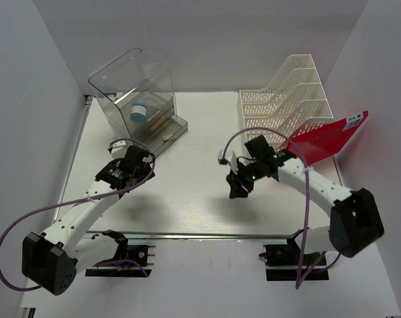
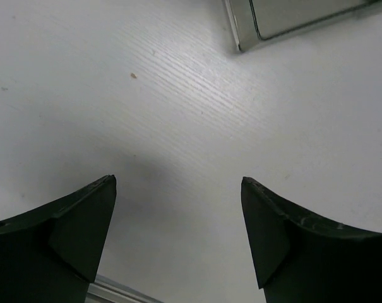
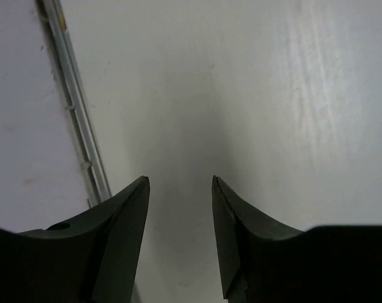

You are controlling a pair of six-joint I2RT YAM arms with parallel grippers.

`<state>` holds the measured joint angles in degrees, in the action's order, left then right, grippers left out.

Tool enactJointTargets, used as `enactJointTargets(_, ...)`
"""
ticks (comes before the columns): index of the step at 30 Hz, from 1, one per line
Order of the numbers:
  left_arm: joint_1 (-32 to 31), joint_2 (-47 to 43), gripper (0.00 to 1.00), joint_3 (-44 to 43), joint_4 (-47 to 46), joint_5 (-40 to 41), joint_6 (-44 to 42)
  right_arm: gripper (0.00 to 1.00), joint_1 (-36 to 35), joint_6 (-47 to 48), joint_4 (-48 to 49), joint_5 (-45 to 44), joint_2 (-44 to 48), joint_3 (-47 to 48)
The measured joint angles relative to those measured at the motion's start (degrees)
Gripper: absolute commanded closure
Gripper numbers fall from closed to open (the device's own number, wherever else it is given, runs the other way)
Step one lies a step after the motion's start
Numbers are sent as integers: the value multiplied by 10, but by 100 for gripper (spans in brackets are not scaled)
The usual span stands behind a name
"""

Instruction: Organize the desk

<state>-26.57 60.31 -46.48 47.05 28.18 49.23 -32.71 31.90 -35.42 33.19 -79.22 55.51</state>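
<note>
The desk (image 1: 187,192) is lying flat across the whole workspace, its silver rail (image 1: 207,234) running along the near edge. It is being judged heavy, stiff and fixed, so it is not being treated as something to lift. Its smooth top is probably slippery, and items are likely to slide when nudged.

At the far-left corner a clear drawer box (image 1: 137,93) is standing. Just in front of it the left gripper (image 2: 178,240) is being held low over bare tabletop, its 2 fingers (image 2: 77,221) spread wide with nothing between them.

Toward the middle, the right gripper (image 3: 180,233) is being pointed down at the surface, its jaws parted more narrowly and also empty.

At the far-right corner a white file rack (image 1: 286,99) is standing, and a red folder (image 1: 326,139) is leaning at the right edge. The folder is being judged thin and bendable, best pinched by its free edge.
</note>
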Motion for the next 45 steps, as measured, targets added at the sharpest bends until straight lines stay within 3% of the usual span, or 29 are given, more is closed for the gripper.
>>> enactJointTargets(4,26,-1,9,-14,7,33,13,49,12,-7,7,4,68,-82)
enactJointTargets(11,130,44,12,9,15,38,13,52,51,-14,82,18,135,-146)
enactJointTargets(12,147,42,13,11,19,37,12,54,57,-14,88,18,140,-154)
enactJointTargets(13,165,41,14,12,23,36,12,65,62,-13,92,17,144,-159)
enactJointTargets(16,213,40,18,12,22,36,12,82,76,-3,106,10,160,-174)
enactJointTargets(18,248,46,20,18,13,29,8,84,82,3,110,3,171,-179)
enactJointTargets(22,313,80,21,26,3,11,-5,83,88,15,120,-8,189,-185)
enactJointTargets(27,377,128,14,29,-11,3,-26,77,90,22,134,-39,203,-207)
enactJointTargets(34,435,192,14,28,-32,-15,-56,74,101,27,136,-62,202,-213)
enactJointTargets(45,478,256,34,12,-99,-49,-115,74,133,28,144,-63,192,-216)
